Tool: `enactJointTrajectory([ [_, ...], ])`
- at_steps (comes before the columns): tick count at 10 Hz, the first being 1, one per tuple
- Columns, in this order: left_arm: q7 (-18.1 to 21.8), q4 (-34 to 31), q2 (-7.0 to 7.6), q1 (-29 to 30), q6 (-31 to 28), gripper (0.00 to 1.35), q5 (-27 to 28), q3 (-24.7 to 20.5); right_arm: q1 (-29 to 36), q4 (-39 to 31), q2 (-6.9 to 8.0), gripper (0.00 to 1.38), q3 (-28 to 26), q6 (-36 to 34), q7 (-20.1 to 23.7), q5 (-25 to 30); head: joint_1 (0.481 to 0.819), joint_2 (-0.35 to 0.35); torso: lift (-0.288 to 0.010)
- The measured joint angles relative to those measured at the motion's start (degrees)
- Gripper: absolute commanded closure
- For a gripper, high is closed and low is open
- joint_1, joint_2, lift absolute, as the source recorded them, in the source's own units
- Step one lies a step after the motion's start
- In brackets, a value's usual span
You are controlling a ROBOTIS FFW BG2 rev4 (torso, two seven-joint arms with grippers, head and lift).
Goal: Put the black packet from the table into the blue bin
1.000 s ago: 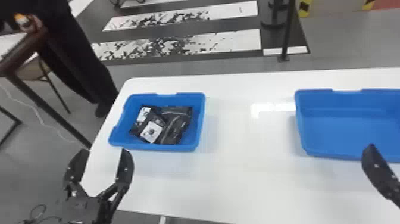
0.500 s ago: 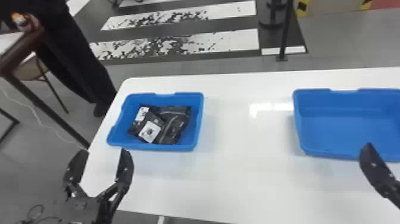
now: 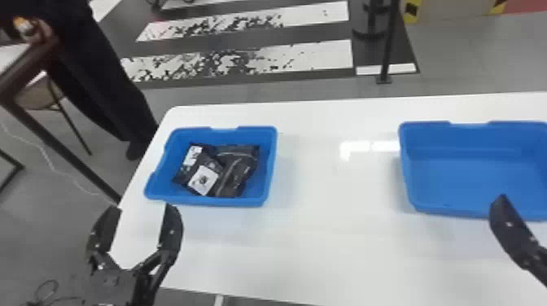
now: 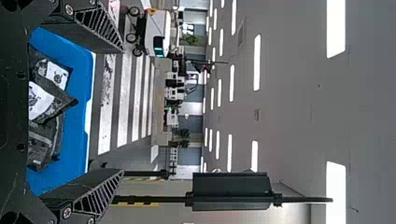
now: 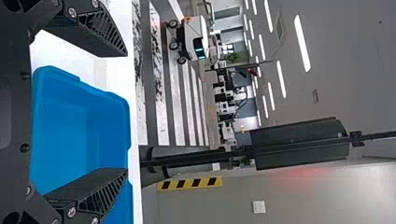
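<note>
In the head view my left gripper (image 3: 138, 232) stands open at the table's left front corner, in front of the left blue bin (image 3: 207, 201). Several black packets (image 3: 238, 167) lie in that bin, overlapping, some with white labels. One finger of my right gripper (image 3: 502, 211) shows at the right, by the front rim of the right blue bin (image 3: 468, 179), whose visible floor is bare. The left wrist view has my left gripper (image 4: 123, 109) with fingers wide apart, packets (image 4: 46, 93) beyond. My right gripper (image 5: 127, 112) is open with nothing between its fingers in the right wrist view.
The white table (image 3: 333, 244) stretches between and in front of both bins. At the left a brown frame (image 3: 24, 118) stands beside the table, near a person's dark-clothed legs. A black post (image 3: 388, 44) rises from the floor behind.
The head view has shifted very slightly, moving the table and bins a little to the left in it. Both grippers hold their poses, and the packets lie as before.
</note>
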State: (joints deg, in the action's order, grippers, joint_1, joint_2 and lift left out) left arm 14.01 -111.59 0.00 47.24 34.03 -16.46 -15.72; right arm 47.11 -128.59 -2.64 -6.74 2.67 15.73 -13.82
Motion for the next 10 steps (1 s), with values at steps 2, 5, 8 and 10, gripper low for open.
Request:
enactJointTrajectory([
  [2, 0.0, 0.0, 0.00, 0.0, -0.1, 0.12, -0.2, 0.1, 0.0, 0.0, 0.00, 0.14, 0.0, 0.0, 0.0, 0.0, 0.695, 0.212, -0.110],
  [5, -0.2, 0.0, 0.00, 0.0, -0.1, 0.10, -0.3, 0.3, 0.1, 0.0, 0.00, 0.14, 0.0, 0.0, 0.0, -0.1, 0.695, 0.210, -0.110],
  [8, -0.7, 0.0, 0.00, 0.2, 0.1, 0.09, -0.5, 0.4, 0.1, -0.2, 0.00, 0.14, 0.0, -0.1, 0.0, 0.0, 0.695, 0.214, -0.110],
  [10, -0.7, 0.0, 0.00, 0.3, 0.1, 0.09, -0.8, 0.6, 0.3, -0.3, 0.00, 0.14, 0.0, -0.2, 0.0, 0.0, 0.695, 0.214, -0.110],
])
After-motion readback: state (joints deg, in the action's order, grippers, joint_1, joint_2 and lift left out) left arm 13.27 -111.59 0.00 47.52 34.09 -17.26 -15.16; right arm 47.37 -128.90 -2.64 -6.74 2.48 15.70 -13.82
